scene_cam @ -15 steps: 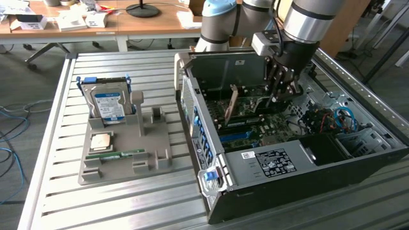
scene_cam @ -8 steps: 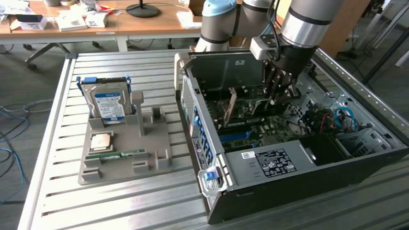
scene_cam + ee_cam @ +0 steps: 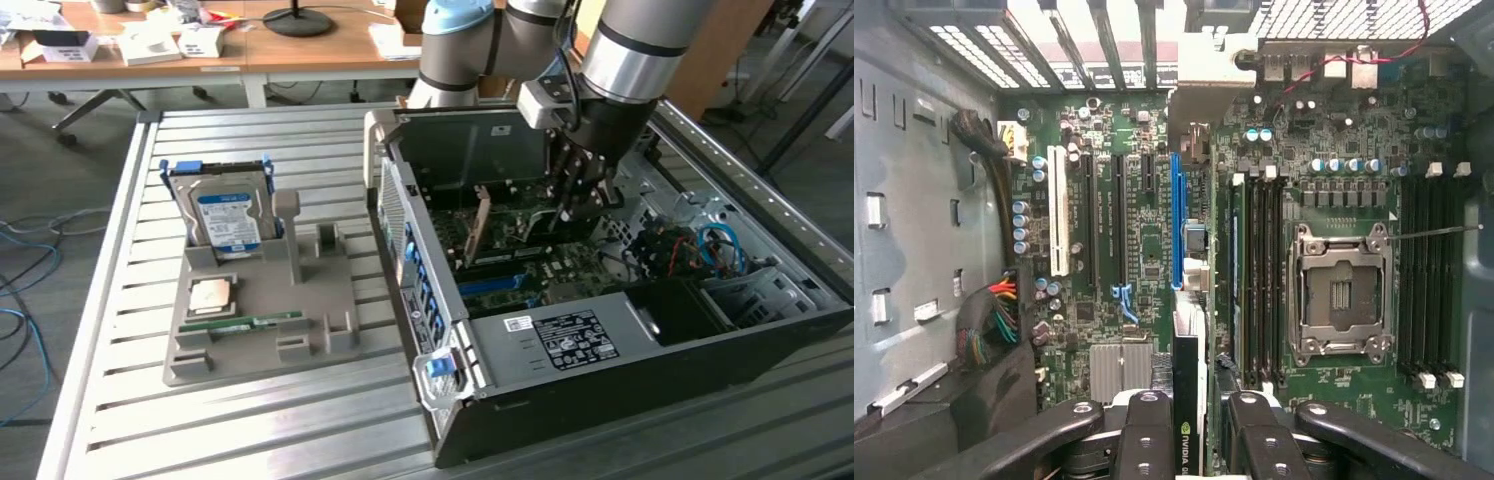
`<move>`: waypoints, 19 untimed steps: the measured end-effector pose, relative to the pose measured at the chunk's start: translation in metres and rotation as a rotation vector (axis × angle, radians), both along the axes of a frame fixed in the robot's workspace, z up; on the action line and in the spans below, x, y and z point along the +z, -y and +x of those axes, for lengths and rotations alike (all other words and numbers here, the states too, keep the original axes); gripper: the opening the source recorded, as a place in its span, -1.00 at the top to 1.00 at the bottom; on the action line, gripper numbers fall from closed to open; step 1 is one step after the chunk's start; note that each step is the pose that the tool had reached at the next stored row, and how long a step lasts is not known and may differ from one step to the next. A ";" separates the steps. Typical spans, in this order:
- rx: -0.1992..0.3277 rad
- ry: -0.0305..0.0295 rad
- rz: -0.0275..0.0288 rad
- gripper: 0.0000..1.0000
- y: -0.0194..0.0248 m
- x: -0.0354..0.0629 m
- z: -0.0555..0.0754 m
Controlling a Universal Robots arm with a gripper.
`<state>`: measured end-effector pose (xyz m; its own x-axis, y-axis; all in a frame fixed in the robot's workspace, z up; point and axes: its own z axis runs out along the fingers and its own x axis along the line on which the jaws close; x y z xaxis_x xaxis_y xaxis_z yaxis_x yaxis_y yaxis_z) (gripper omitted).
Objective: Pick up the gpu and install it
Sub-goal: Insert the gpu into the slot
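Observation:
In the wrist view the gpu shows dark and edge-on, with a green logo on its rim, and my gripper is shut on it between the black fingers. The card runs along a blue slot on the motherboard. Its metal bracket is at the slotted rear wall. I cannot tell whether it touches the slot. In the exterior view my gripper reaches down into the open computer case, over the board.
A grey holder tray at the exterior view's left carries a hard drive, a processor chip and a green memory stick. Inside the case are an open CPU socket, memory slots and a wire bundle.

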<state>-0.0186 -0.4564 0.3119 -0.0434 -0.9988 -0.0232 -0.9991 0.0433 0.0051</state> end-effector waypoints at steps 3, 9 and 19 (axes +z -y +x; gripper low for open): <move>0.000 0.0003 0.0004 0.47 0.0000 -0.0018 -0.002; 0.001 0.0011 0.0001 0.47 0.0000 -0.0078 -0.004; 0.002 0.0019 0.0001 0.47 0.0000 -0.0138 -0.008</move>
